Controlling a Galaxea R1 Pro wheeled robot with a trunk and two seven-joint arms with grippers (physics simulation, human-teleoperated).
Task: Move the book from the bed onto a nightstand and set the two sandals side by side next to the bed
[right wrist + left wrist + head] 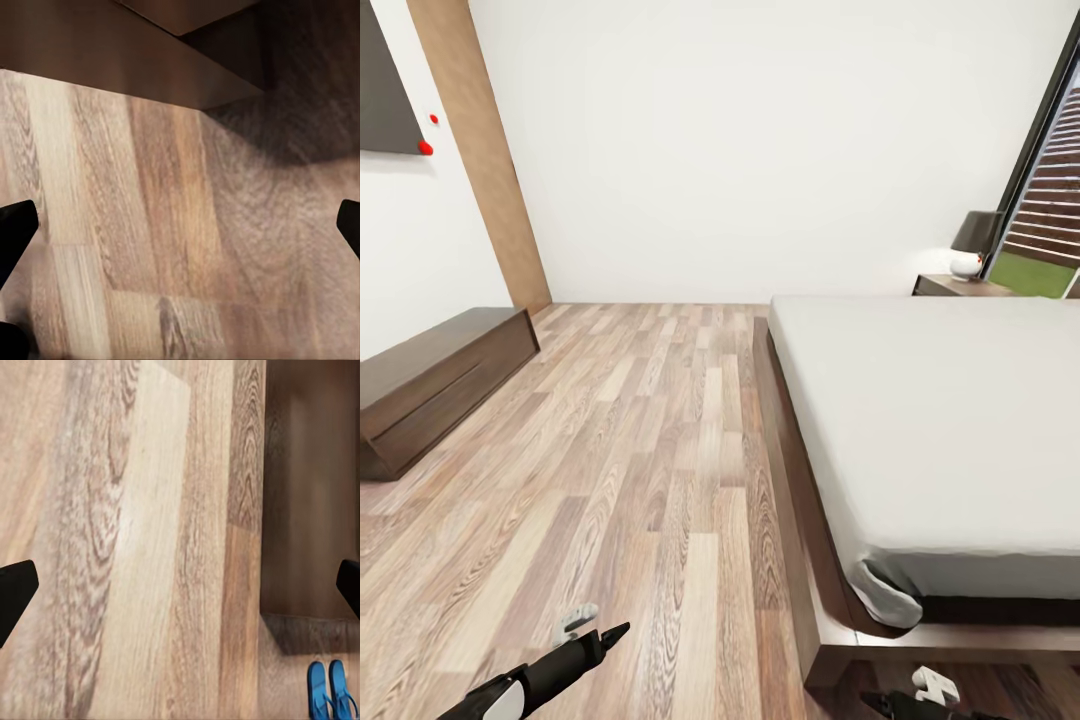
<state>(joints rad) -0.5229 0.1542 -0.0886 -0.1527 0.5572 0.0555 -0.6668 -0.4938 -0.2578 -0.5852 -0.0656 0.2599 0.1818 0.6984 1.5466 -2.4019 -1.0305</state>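
The bed [930, 420] ran along the right, mattress bare, its dark frame edge bordering a wide open strip of plank floor [630, 450] that reached to the dresser [435, 385] at the left wall; a nightstand [952, 286] stood at its far corner. Both blue sandals [331, 688] lay side by side on the floor just off the frame's corner. Left gripper [180, 585] and right gripper [180, 225] hung over bare floor, jaws spread wide, holding nothing.

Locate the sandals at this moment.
In the left wrist view the sandals lie side by side on the wood floor, beside the bed frame's corner.
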